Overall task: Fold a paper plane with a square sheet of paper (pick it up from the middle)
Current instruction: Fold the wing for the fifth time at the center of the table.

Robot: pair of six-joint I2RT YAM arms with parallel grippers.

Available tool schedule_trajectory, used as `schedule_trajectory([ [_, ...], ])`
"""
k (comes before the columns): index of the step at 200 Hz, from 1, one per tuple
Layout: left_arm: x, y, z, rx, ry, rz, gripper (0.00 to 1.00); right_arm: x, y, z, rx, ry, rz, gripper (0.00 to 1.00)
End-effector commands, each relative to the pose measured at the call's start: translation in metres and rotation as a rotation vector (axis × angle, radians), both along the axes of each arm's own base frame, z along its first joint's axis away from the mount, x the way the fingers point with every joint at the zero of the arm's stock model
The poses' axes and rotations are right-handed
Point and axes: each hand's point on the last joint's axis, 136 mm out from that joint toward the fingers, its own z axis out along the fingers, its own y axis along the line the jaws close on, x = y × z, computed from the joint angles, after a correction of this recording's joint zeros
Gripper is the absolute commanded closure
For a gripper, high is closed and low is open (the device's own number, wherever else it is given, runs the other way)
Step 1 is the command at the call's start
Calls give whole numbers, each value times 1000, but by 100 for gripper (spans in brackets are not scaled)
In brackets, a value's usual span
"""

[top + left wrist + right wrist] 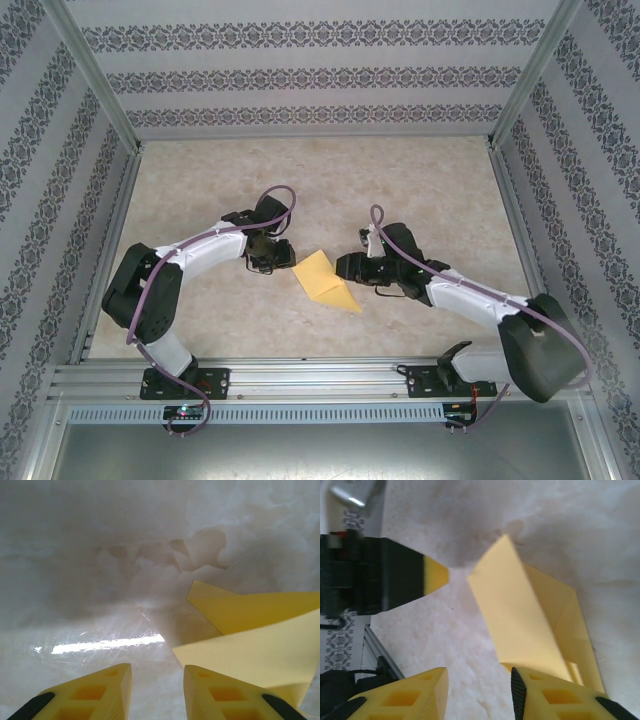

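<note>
Marbled tabletop point(420, 190), on which the partly folded square sheet of paper point(328, 282) is laid between left gripper point(157, 672) and right gripper point(479, 675), both held slightly parted, nothing clasped.

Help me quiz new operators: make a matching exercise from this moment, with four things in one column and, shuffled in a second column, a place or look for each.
Things:
1. sheet of paper
2. left gripper
3. right gripper
4. table

Descriptions:
A. marbled beige surface
B. open, just left of the paper in the top view
C. yellow, partly folded, lying between the two grippers
D. open, just right of the paper in the top view

Pairs: 1-C, 2-B, 3-D, 4-A.
</note>
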Motion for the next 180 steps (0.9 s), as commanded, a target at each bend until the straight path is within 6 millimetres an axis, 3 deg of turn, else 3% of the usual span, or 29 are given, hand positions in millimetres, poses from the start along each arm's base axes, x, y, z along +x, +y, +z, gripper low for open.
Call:
schedule_trajectory([
  [1, 5, -9, 7, -12, -28, -26, 66, -24, 5, -6, -31, 30, 86, 64],
  [39, 5, -13, 6, -24, -24, -31, 65, -40, 22, -21, -62, 70, 174, 68],
  [67, 4, -17, 6, -36, -24, -38, 65, -19, 6, -47, -156, 87, 77, 73],
  [93, 3, -19, 6, -44, -21, -46, 65, 2, 2, -49, -110, 80, 13, 74],
  [138, 2, -22, 3, -54, -9, -51, 65, 11, 3, -83, -115, 151, -22, 75],
  [180, 2, -23, 5, -62, -8, -51, 61, 16, -7, -93, -135, 166, -82, 74],
])
